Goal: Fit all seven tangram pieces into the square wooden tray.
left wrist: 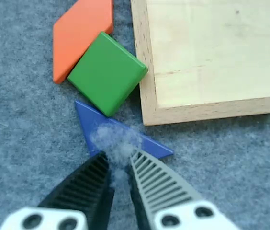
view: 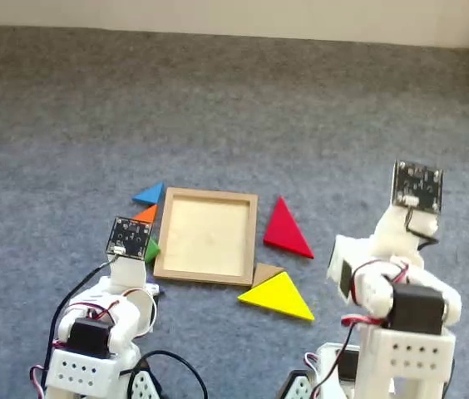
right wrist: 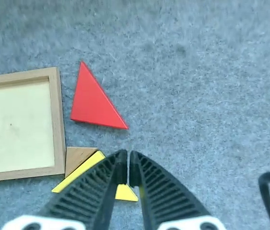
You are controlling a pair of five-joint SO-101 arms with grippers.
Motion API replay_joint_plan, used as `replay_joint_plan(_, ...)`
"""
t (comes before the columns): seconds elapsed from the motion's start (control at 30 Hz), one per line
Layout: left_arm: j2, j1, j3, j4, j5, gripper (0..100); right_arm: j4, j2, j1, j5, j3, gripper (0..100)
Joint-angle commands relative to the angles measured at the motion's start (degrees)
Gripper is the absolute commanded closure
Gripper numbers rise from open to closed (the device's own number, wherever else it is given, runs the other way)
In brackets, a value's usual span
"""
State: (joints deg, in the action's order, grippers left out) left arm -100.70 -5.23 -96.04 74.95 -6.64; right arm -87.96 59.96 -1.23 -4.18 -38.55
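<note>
Left wrist view puts the left claw (left wrist: 119, 156) right at the near edge of a small blue triangle (left wrist: 118, 136) lying flat on the grey carpet (left wrist: 25, 143). Its two fingers are almost pressed together with nothing between them. I cannot tell whether the tips touch the piece.

The likely step is picking up this triangle, since the square wooden tray (left wrist: 221, 109) is bare inside. To do it well, the fingers should spread before coming down, straddle a narrow part of the triangle and close on its side faces. The flat piece offers little height to pinch. A green square block (left wrist: 107, 72) touches the triangle's long far edge, and an orange parallelogram (left wrist: 82, 33) lies against the square, so a sideways nudge could shift all three. The piece should go straight up and clear the tray's raised rim before it is lowered in.

In the high view the tray (view: 205, 276) sits at the centre of the frame, and a large yellow triangle (view: 278, 295) lies to its lower right.

The right claw (right wrist: 128, 153) hangs above that yellow triangle (right wrist: 124, 192). Its fingers are closed to a thin slit and grip nothing.
</note>
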Motion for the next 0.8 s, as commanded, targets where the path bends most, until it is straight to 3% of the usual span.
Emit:
replay_joint_plan(0.0,-2.24,0.04,-1.19,0.26,-0.62,98,-0.4,-6.2,-3.38,0.7,6.64,97.0)
replay_joint_plan(0.57,-2.24,0.04,-1.19,0.26,-0.62,98,-0.22,-30.73,-14.02,1.05,20.18,96.7)
replay_joint_plan(0.77,-2.24,0.04,-1.19,0.26,-0.62,98,1.36,-36.26,-17.19,17.41,21.05,96.7)
